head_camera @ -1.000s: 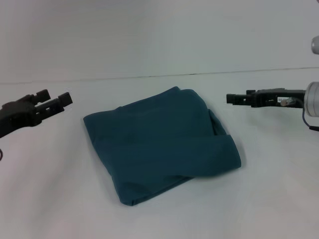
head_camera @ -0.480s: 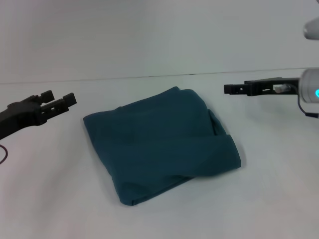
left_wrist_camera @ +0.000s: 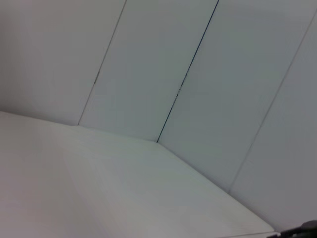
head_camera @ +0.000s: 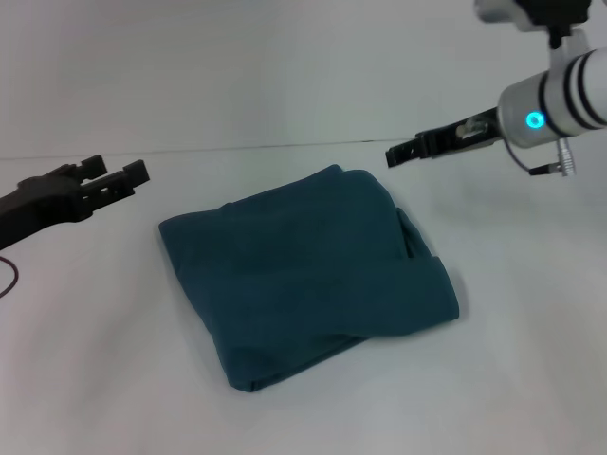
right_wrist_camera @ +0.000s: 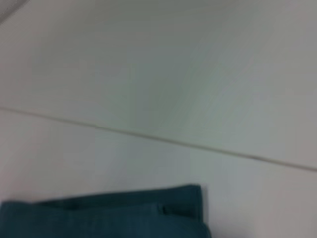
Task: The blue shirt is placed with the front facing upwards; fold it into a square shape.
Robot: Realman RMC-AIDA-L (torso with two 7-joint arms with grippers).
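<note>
At the far left of the head view the left end effector (head_camera: 121, 176) hangs above the white desk (head_camera: 85, 360), well apart from the shirt. Its two dark fingers (head_camera: 138, 172) show a wide gap between them, so it is released and holds nothing; the arm behind it is cut off by the picture's edge. A thin dark cable (head_camera: 6, 281) curls in at that edge, mostly out of view. The left wrist view shows only bare desk and the panelled wall (left_wrist_camera: 208, 74), with a dark sliver at one corner too small to identify.

In the middle of the desk lies the blue shirt (head_camera: 303, 270), folded into a thick, roughly square bundle set at a slant to the desk's edge. Its plain cloth faces up; no lettering or collar can be seen, these being hidden in the folds. Layered edges show along its right side, and the near corner is rounded rather than crisp.

To the right, the right end effector (head_camera: 391, 155) is raised above the desk, beyond the shirt's far right corner and not touching it. It is seen edge-on, so I cannot tell whether it is open or closed, but it holds nothing. A blue light glows on the silver wrist (head_camera: 537, 119). The right wrist view catches only the shirt's far edge (right_wrist_camera: 114, 213), perhaps with a small seam.
</note>
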